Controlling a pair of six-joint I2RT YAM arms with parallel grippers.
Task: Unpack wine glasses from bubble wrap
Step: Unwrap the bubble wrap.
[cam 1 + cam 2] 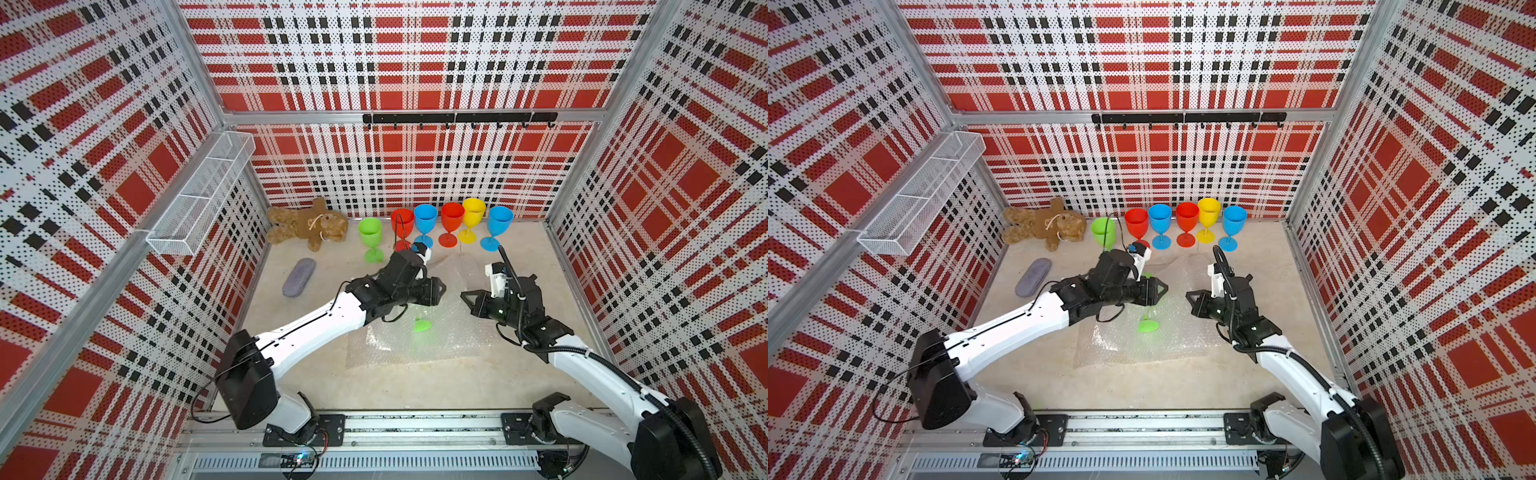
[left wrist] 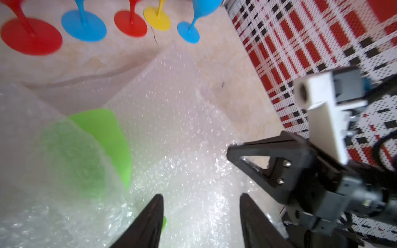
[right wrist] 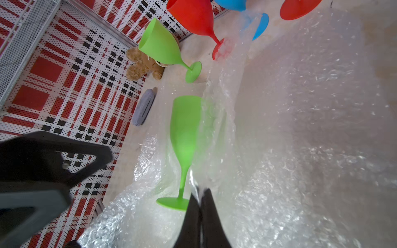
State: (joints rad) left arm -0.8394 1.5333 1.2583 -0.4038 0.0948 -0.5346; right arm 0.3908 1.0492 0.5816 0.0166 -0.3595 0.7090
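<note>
Several wine glasses stand in a row at the back in both top views: green (image 1: 370, 232), red (image 1: 402, 222), blue (image 1: 425, 218), red (image 1: 452, 217), yellow (image 1: 473, 210), blue (image 1: 500, 220). Another green wine glass (image 3: 184, 133) lies on its side on the bubble wrap (image 1: 436, 345), bowl half under a fold, foot (image 1: 1148, 326) showing. My left gripper (image 2: 201, 195) hovers part open high over the wrap, to the right of this glass's stem. My right gripper (image 3: 200, 191) is shut on a raised edge of the bubble wrap, close to the glass's foot. The two grippers face each other.
A brown teddy bear (image 1: 309, 224) lies at the back left, a grey oval pouch (image 1: 298, 277) near the left wall. A wire basket (image 1: 199, 199) hangs on the left wall and a black hook rail (image 1: 457, 118) on the back wall.
</note>
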